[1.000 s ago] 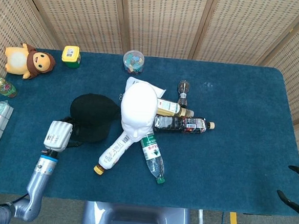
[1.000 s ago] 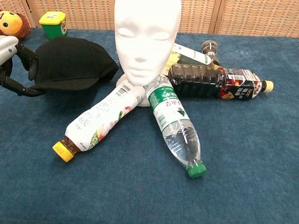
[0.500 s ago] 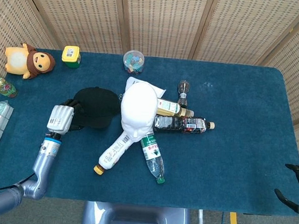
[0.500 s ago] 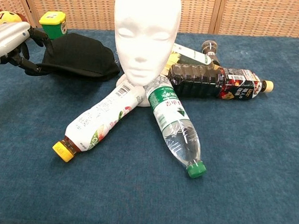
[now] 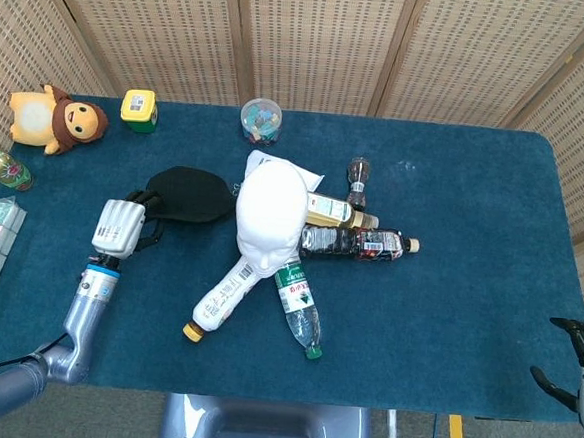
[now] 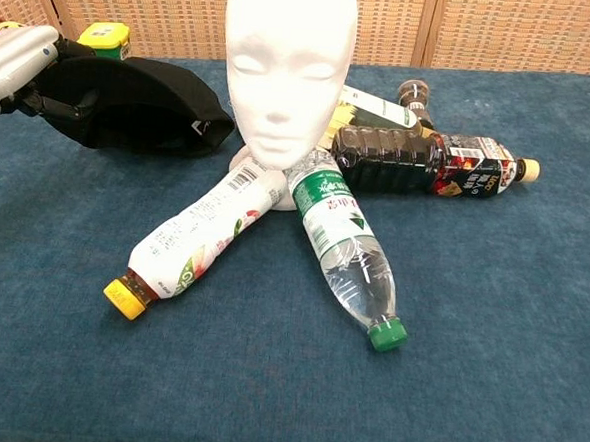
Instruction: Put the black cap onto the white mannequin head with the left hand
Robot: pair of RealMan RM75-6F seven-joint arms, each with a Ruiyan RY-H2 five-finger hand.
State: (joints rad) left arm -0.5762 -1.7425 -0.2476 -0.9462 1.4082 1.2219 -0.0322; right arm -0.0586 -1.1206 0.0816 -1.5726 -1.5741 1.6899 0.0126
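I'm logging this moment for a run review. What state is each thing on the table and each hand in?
black cap: held by the left hand, not on the head.
left hand: grips the cap's edge.
right hand: fingers apart, holds nothing.
white mannequin head: upright, bare.
clear water bottle: lying, green lid on.
white bottle: lying, yellow lid on.
dark bottle: lying, capped.

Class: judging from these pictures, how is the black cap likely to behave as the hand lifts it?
Probably floppy: the black cap sags and folds where the left hand grips its edge. Likely light, since it hangs from that one grip. It seems unlikely to roll, being soft cloth.
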